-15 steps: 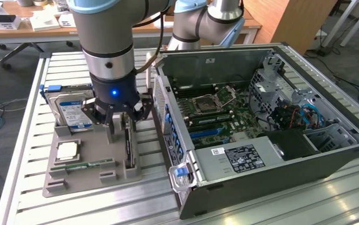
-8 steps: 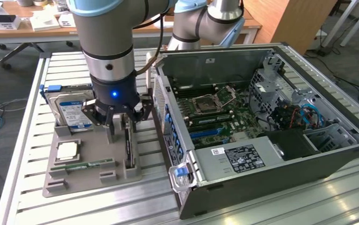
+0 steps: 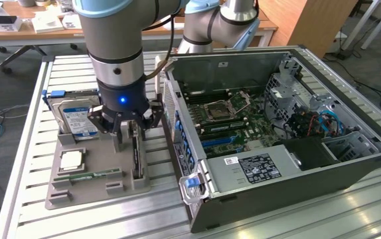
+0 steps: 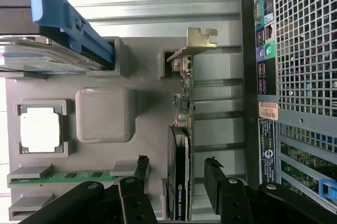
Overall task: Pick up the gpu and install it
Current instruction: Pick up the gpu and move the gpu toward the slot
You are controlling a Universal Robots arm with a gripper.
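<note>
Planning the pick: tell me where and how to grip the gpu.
Probably grip the gpu across its two flat faces, near mid-length of the top edge, coming straight down: it stands on edge in the holder, bracket at one end.

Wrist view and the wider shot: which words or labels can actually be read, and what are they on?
"NVIDIA QUADRO": on the dark face of the gpu, seen in the wrist view.
Orange sticker on the computer case: print too small to read.
Power supply label: too blurred to read.
Blue label on the hard drive: too blurred to read.
</note>
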